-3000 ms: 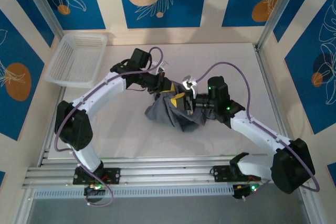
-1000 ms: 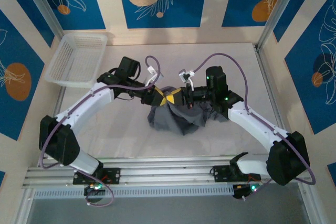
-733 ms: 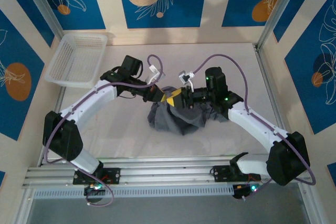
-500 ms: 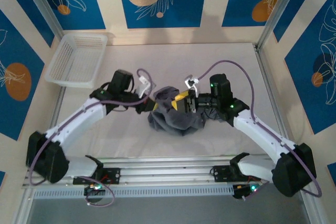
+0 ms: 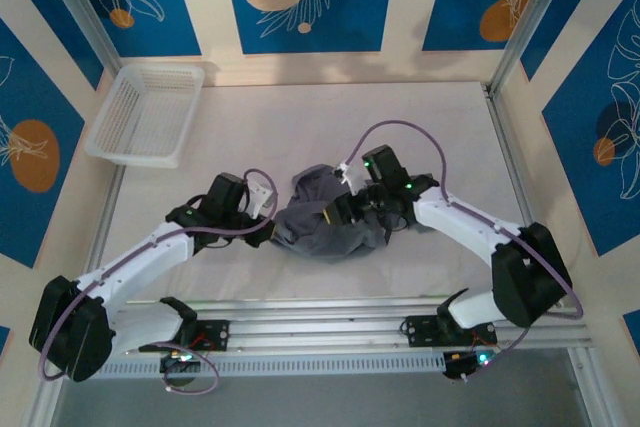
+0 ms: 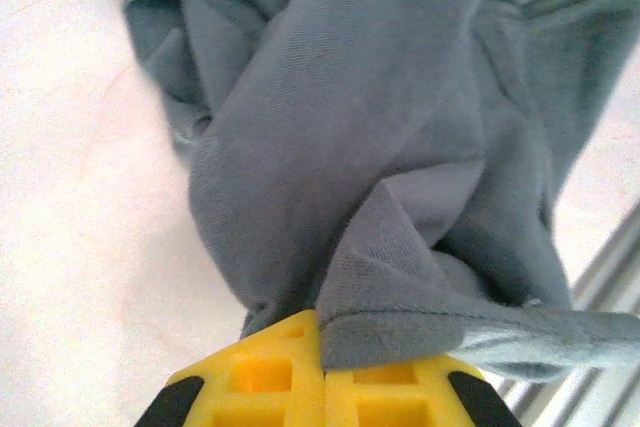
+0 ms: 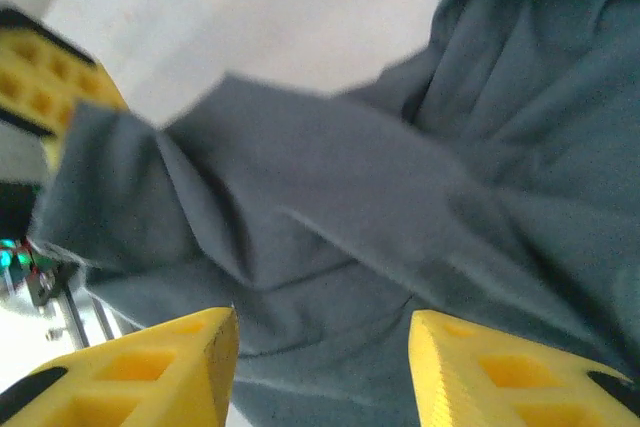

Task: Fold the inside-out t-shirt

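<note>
The left claw [image 6: 322, 382] is pinched tight on a fold of the inside-out t-shirt [image 5: 325, 227], a crumpled slate-grey heap lying mid-tabletop [image 5: 420, 127]. It looks soft, light and floppy; I'd take a hem or shoulder seam. The right claw [image 7: 320, 347] gapes over the cloth, gripping nothing.

No text, label, brand, number or sign can be read in any view.
</note>
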Robot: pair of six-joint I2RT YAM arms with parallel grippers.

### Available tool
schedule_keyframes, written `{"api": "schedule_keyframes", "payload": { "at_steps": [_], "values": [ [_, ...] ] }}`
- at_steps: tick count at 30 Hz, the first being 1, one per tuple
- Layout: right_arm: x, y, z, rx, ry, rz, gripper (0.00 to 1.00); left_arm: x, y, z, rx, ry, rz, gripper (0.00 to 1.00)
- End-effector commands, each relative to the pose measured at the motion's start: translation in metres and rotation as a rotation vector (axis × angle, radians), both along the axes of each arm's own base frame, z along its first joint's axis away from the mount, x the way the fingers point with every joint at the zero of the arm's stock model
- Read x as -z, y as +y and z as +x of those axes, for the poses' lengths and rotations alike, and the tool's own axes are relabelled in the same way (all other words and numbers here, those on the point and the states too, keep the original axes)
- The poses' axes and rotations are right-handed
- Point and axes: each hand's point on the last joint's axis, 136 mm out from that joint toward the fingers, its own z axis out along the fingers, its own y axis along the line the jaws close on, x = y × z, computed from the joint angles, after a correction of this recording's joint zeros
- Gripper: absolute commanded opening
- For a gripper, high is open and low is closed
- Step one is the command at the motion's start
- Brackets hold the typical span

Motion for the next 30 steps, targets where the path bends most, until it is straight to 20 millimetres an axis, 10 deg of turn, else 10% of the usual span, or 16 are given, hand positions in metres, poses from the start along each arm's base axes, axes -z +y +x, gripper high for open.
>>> {"api": "schedule_keyframes", "payload": {
  "at_steps": [1,12,15,17,24,30],
  "values": [
    [0.024,-0.01,-0.006,0.042,0.106,-0.148,0.49,-0.007,-0.001,0.017,-0.08,-0.038,-0.012,0.0],
    [0.066,0.012,0.012,0.146,0.315,-0.163,0.67,-0.007,-0.007,0.017,-0.036,-0.03,-0.011,0.0],
    [0.068,0.017,0.01,0.124,0.335,-0.162,0.24,-0.007,-0.001,0.019,-0.067,-0.038,0.006,0.0],
    [0.052,0.015,0.014,0.122,0.299,-0.145,0.0,-0.005,0.004,0.021,-0.108,-0.033,0.022,0.0],
    [-0.082,0.012,-0.006,-0.087,-0.185,0.288,0.0,0.026,0.011,0.017,-0.172,0.104,0.073,0.03],
    [-0.081,-0.008,-0.038,-0.142,-0.352,0.376,0.0,-0.023,0.007,0.03,-0.149,-0.065,-0.019,0.39]
  ]
}}
